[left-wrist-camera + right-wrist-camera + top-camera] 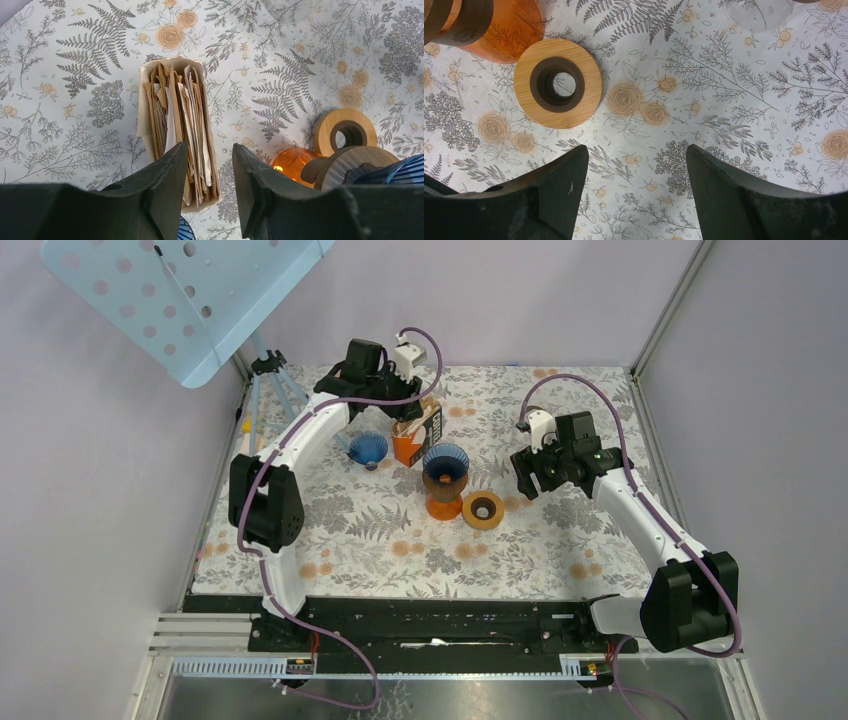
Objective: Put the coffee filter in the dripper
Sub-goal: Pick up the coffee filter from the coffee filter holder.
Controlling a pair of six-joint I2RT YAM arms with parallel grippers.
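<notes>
Over the coffee filter pack (172,110), my L gripper (210,150) is hanging half-open; R gripper (636,150) is gaping wide, holding nothing.

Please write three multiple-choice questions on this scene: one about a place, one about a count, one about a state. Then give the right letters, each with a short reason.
1. Where does the round wooden ring lie?
A) flat on the floral cloth, beside the orange glass vessel
B) on top of that vessel
C) held in the air

2. How many blue ribbed cone drippers show in the top view?
A) one
B) two
C) four

3. How do the fingers of the right gripper stand?
A) shut on the ring
B) shut on a paper filter
C) open, with nothing between them

Answers:
1 A: the ring rests on the cloth next to the vessel.
2 B: one dripper stands on the cloth, the other sits on the vessel.
3 C: only cloth shows between the fingers.
</notes>
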